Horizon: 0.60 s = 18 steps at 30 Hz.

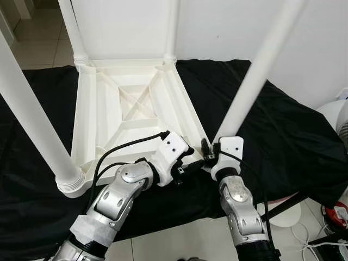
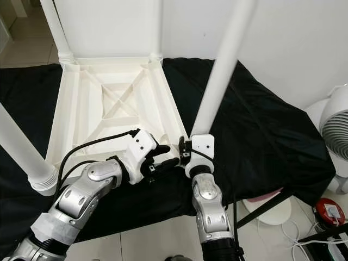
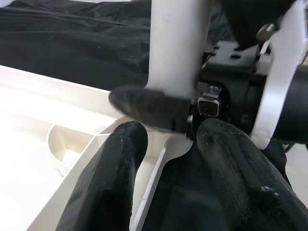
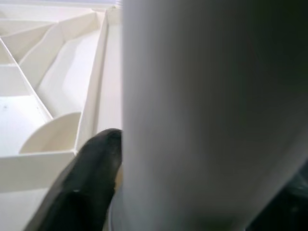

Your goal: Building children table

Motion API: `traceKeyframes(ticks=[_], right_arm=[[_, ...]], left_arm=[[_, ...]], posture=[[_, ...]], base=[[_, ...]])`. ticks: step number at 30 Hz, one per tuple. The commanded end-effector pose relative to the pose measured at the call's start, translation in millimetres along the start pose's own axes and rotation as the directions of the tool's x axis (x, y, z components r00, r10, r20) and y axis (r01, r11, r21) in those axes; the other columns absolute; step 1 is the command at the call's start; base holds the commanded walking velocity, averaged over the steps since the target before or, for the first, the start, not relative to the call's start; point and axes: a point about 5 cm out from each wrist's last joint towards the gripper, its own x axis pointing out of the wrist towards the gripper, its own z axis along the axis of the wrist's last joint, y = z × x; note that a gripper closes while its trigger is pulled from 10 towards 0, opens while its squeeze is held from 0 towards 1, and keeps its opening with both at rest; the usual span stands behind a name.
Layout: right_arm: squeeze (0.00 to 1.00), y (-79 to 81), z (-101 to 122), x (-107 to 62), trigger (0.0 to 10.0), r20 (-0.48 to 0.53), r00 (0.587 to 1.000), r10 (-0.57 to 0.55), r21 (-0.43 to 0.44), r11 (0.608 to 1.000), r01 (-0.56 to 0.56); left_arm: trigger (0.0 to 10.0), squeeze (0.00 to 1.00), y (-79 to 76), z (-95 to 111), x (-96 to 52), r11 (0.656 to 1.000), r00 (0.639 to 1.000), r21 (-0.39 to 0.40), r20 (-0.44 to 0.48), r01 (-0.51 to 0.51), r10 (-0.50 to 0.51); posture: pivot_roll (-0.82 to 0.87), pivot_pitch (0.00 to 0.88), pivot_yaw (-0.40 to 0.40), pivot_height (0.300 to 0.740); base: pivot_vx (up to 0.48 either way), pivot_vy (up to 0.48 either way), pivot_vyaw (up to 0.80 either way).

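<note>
A white plastic children's table [image 1: 130, 103] lies upside down on a black cloth [image 1: 283, 136], its ribbed underside facing up. Three white legs are seated in its corner sockets: two at the far corners [image 1: 73, 30] [image 1: 172, 27] and one at the near left corner [image 1: 32, 125].

The fourth leg [image 1: 255, 76] stands tilted at the near right corner of the table, its lower end at the corner socket. The right hand [image 1: 209, 149] is closed around the lower end of this leg; in the right wrist view one black finger [image 4: 82, 187] lies against the leg's side.

The left hand [image 1: 187, 163] sits at the same corner, just beside the right hand. In the left wrist view its two fingers [image 3: 110, 183] are moderately spread, straddling the table's rim [image 3: 144, 192] below the leg, and grip nothing.

A white fan [image 2: 337, 130] stands on the tiled floor [image 1: 179, 234], right of the cloth.
</note>
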Motion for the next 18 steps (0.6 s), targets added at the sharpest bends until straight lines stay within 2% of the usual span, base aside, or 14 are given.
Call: traceKeyframes(ticks=[1, 4, 6, 10, 18], right_arm=[[1.00, 0.1, -1, -2.4, 10.0, -0.006, 1.000, -0.002, 0.003, 1.000, 0.002], [1.00, 0.0, 3, -3.3, 10.0, 0.023, 1.000, 0.018, 0.026, 0.999, -0.019], [1.00, -3.1, 4, -8.4, 10.0, 0.040, 0.997, 0.069, 0.068, 0.995, -0.071], [1.00, -6.6, 3, -13.1, 10.0, 0.043, 0.989, 0.142, 0.090, 0.985, -0.145], [1.00, -27.1, 1, -10.4, 10.0, 0.042, 0.976, 0.212, 0.058, 0.975, -0.214]], left_arm=[[10.0, 0.00, -1.2, 0, 2.3, 1.000, 1.000, 0.006, -0.010, 0.015, -0.015], [10.0, 0.00, -0.6, 1, 2.4, 1.000, 1.000, 0.006, -0.005, 0.009, -0.009], [10.0, 0.00, -0.3, 1, 2.1, 1.000, 1.000, 0.005, -0.002, 0.006, -0.006], [10.0, 0.00, -1.1, 1, 2.2, 1.000, 1.000, 0.004, -0.002, 0.009, -0.009], [10.0, 0.00, -1.0, 1, 3.0, 1.000, 1.000, 0.008, -0.002, 0.011, -0.011]], posture=[[0.01, 0.053, -0.059, 0.740], [0.02, 0.051, -0.061, 0.740], [0.02, 0.049, -0.063, 0.740], [0.02, 0.045, -0.063, 0.740], [0.01, 0.038, -0.064, 0.740]], base=[[0.000, 0.000, 0.00], [0.000, 0.000, 0.00], [0.000, 0.000, 0.00], [0.000, 0.000, 0.00], [0.000, 0.000, 0.00]])
